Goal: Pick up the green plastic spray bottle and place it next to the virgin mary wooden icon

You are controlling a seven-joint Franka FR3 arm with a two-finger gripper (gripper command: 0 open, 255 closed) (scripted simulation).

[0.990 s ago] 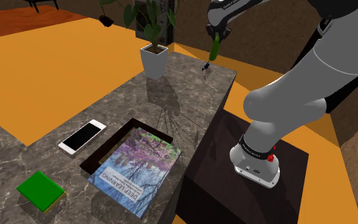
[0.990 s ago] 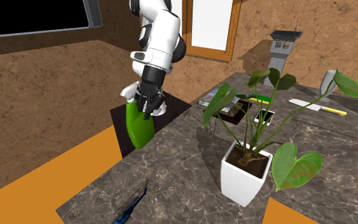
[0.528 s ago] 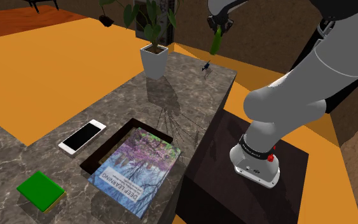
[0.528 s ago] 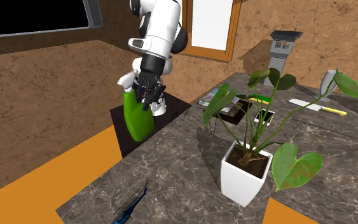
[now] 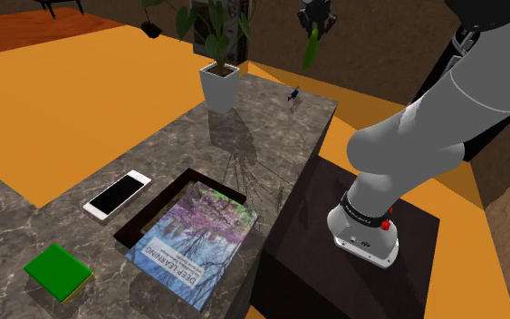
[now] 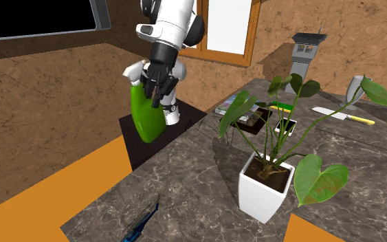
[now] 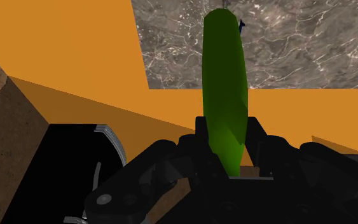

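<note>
Your gripper (image 6: 159, 95) is clamped on the green spray bottle (image 6: 146, 118). Its black fingers (image 7: 199, 132) press on either side of the bottle's upper part, just under the white trigger head (image 6: 133, 71). The bottle hangs down from the gripper, body lowermost, in the air and clear of every surface. Beneath the gripper you have orange floor (image 7: 75, 51), and past the bottle's base, the end of the marbled grey bench (image 6: 205, 179). A small blue object (image 5: 293, 94) lies on that end of the bench; in the wrist view it sits just beside the bottle's base. Farther from the gripper stands a leafy plant in a white pot (image 5: 219, 86). Well away from the gripper, toward the bench's other end, lie a white phone (image 5: 117, 194), a book (image 5: 194, 236) in a dark recess and a flat green square (image 5: 58, 270).
</note>
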